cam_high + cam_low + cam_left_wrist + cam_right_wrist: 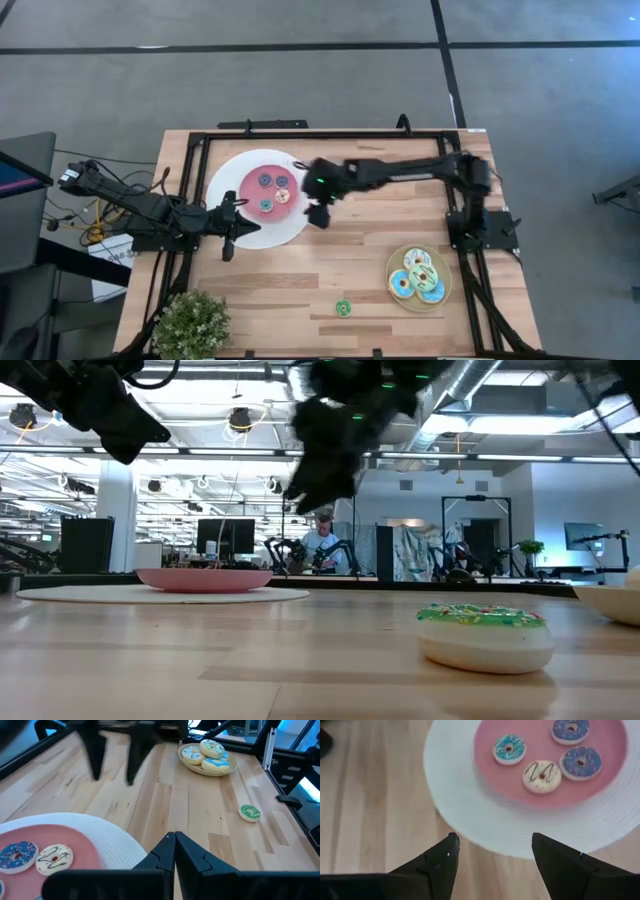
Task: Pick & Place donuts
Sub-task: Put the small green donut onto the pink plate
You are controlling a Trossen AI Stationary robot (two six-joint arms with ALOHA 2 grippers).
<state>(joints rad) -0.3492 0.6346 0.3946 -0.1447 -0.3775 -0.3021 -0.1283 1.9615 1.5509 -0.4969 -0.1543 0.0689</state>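
Observation:
Several coin-sized donuts lie flat on the pink centre of the big white plate [225, 180]: a teal one [509, 748], a tan one with dark lines [542, 774] and two purple ones [580, 762]. A small green donut [343, 308] lies alone on the table near the front edge and shows close up in the low view [483, 635]. Larger iced donuts [418, 275] are piled on the round tan plate [445, 262]. My right gripper [492, 845] is open and empty, above the table beside the white plate's right rim [318, 215]. My left gripper [174, 842] is shut and empty by the plate's near-left rim [232, 240].
A potted plant [190, 325] stands at the table's near left corner. A black frame [330, 135] runs round the table's edges. Bare wood lies between the two plates. In the low view a person [322, 540] sits far behind the table.

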